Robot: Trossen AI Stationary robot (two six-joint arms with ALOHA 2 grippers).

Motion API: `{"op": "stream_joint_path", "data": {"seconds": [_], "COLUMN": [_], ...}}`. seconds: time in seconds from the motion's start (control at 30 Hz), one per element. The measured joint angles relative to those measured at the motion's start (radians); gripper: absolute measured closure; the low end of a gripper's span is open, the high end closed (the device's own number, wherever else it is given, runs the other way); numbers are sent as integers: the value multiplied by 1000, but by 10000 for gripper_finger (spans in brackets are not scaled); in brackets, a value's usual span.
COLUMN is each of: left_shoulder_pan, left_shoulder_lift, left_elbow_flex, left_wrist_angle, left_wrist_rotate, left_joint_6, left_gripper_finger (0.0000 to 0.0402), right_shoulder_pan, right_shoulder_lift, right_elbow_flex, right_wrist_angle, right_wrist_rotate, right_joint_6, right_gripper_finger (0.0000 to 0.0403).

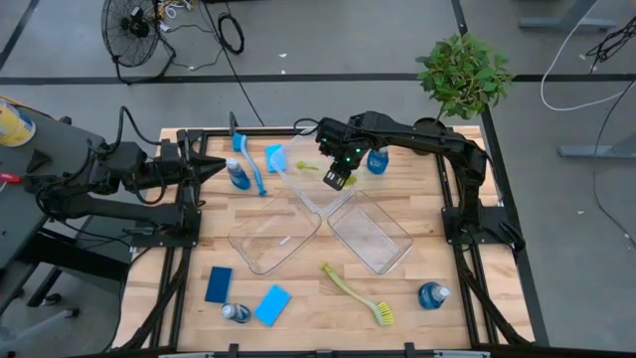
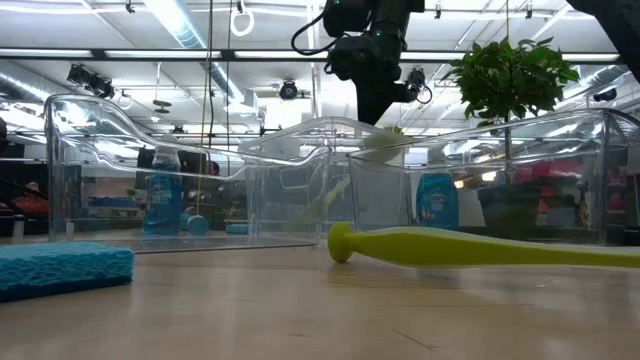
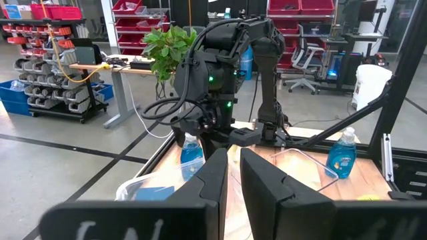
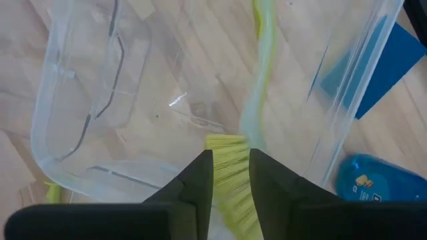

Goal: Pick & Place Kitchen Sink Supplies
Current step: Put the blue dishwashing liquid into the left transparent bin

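Observation:
My right gripper (image 1: 338, 181) hovers over the far clear bin (image 1: 298, 189), shut on a yellow-green dish brush (image 4: 257, 80). My left gripper (image 1: 217, 169) waits at the table's left side, fingers together, holding nothing. Just past it lie a blue brush (image 1: 250, 164), a bottle of blue liquid (image 1: 238, 177) and a light-blue sponge (image 1: 275, 157). Another bottle (image 1: 378, 160) stands behind the right gripper. Near the front edge lie a second yellow-green brush (image 1: 358, 295), a dark-blue sponge (image 1: 219, 283), a light-blue sponge (image 1: 273, 305) and two bottles (image 1: 234, 311) (image 1: 432, 294). My right gripper pinches the brush by its bristle head (image 4: 230, 167) between the two fingers, coming from above. The handle (image 4: 260, 40) slants away below the fingers into the clear bin (image 2: 320, 205). Whether its free end rests on the bin floor I cannot tell.
Three clear bins crowd the table's middle: the far one, one toward the near left (image 1: 273, 239) and one toward the right (image 1: 373, 234). A green potted plant (image 1: 462, 75) stands at the far right corner. Bare wood shows along the near edge between the loose items.

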Motion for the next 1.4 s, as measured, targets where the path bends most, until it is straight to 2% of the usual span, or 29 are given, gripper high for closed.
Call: {"op": "stream_joint_path", "data": {"seconds": [0.33,1.03,1.4], "left_shoulder_pan": [0,0,0], "left_shoulder_lift": [0,0,0], "left_elbow_flex": [0,0,0], "left_wrist_angle": [0,0,0], "left_wrist_rotate": [0,0,0], "left_joint_6": [0,1,-2], "left_gripper_finger": [353,353,353], "right_shoulder_pan": [-2,12,11], "right_shoulder_lift": [-51,-353,-399], "right_elbow_flex": [0,1,1], "right_wrist_angle": [-16,-238,-304], "right_wrist_rotate": [1,8,70], "right_joint_6": [-47,-59,-58], "right_gripper_finger": [302,302,302]}}
